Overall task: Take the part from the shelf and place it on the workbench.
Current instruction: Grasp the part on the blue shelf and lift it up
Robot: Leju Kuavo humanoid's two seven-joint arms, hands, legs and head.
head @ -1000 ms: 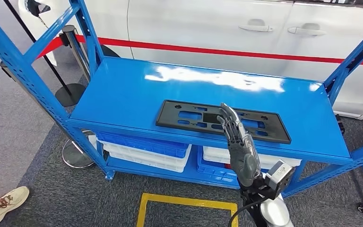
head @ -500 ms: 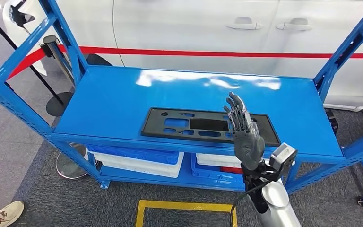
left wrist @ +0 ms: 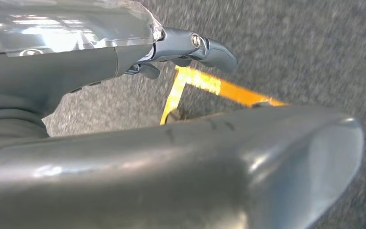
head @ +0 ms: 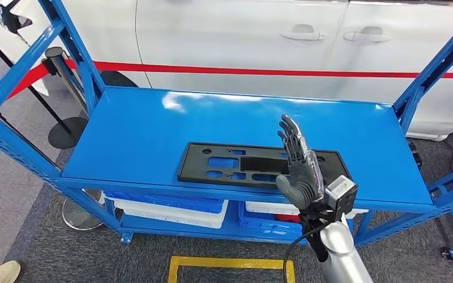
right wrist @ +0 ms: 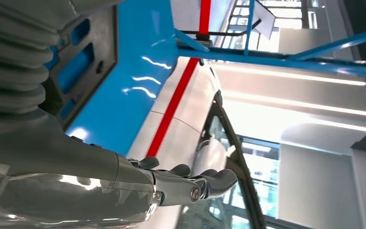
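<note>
The right hand [head: 299, 171] is raised in front of the shelf [head: 141, 127], fingers stretched out straight and slightly spread, holding nothing. From the head view it stands edge-on with its fingertips pointing up and away from the robot, and it crosses the right-hand part of the black part [head: 224, 166]. I can't tell from here whether it hovers above the part or is touching it; it looks to me as if it is above it and a little short of it.

The part is a flat black plate with rectangular cut-outs, lying flat on the blue top level of the shelf, close to the front edge and a bit right of the middle. Its long axis runs side to side, parallel with that front edge, so the hand meets it roughly square across its right end. In the right wrist view the plate [right wrist: 83, 45] shows just beyond the ribbed wrist cover, with the fingers [right wrist: 205, 183] reaching out past it toward the white car [head: 242, 35] behind the shelf.

The left hand [left wrist: 190, 45] hangs low over grey carpet and a strip of yellow floor tape [left wrist: 209, 86]; its fingers look loosely curled with nothing in them, though I can't tell for certain. So the right hand is clearly the nearer one. My guess is it needs to come down and close over the plate's near long edge. Blue bins [head: 171, 203] sit on the level below.
</note>
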